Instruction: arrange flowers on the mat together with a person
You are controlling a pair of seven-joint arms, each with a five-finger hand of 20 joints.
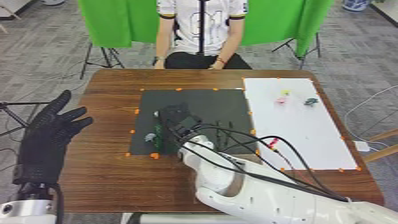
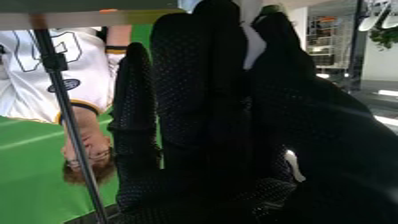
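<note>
In the head view my right hand (image 1: 180, 118) is over the black mat (image 1: 200, 96), with its fingertips near the top of a green stem (image 1: 158, 145). A grey-blue flower (image 1: 149, 136) lies beside that stem at the mat's left. Whether the hand touches the stem, I cannot tell. Darker stems (image 1: 219, 131) lie to its right, partly behind cables. My left hand (image 1: 49, 137) stands open left of the mat. In the right wrist view, the right hand (image 2: 200, 110) has straight fingers with the thumb alongside; a bit of green (image 2: 271, 9) shows by the thumb's tip.
The white sheet (image 1: 306, 127) on the right bears a pink flower (image 1: 282, 100), a yellow one (image 1: 285, 92), a grey-green one (image 1: 310, 101) and a red item (image 1: 273, 143). Cables hang over my right arm. The wooden table (image 1: 115, 175) has its far edge near a seated person.
</note>
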